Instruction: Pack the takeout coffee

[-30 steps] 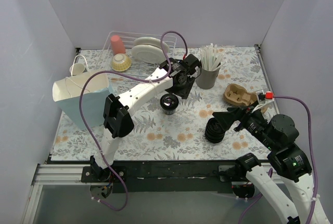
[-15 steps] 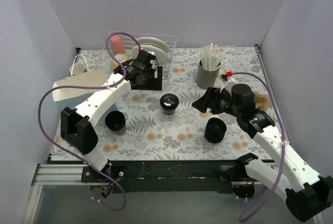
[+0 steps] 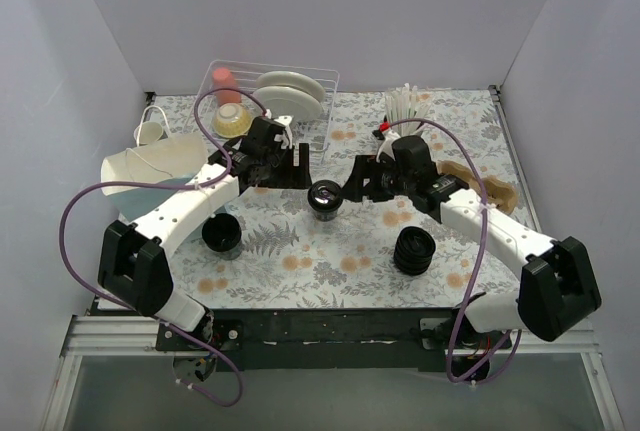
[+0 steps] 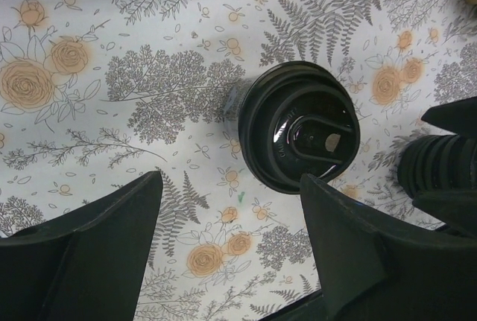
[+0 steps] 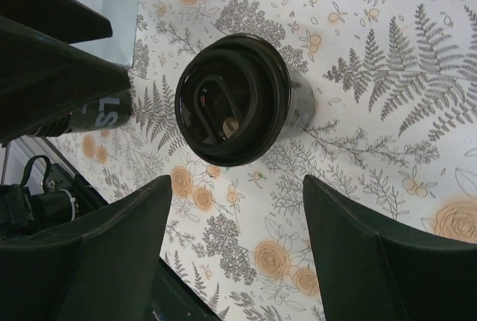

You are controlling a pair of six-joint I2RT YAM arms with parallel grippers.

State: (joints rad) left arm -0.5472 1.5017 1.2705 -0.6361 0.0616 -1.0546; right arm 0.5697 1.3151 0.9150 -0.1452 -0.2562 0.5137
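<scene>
The takeout coffee, a small black cup with a shiny black lid, stands upright at the middle of the floral table. It also shows in the left wrist view and the right wrist view. My left gripper hovers just left of it, open and empty. My right gripper hovers just right of it, open and empty. Neither touches the cup. A pale blue paper bag lies at the left with its mouth open.
A lidless black cup stands front left. A ribbed stack of black lids stands front right, also in the left wrist view. A dish rack, a grey cup of straws and a brown cup carrier are at the back.
Both arms have swung in toward the lidded cup, the left from the back and the right from the front right. They now flank it. The cup has not moved.
</scene>
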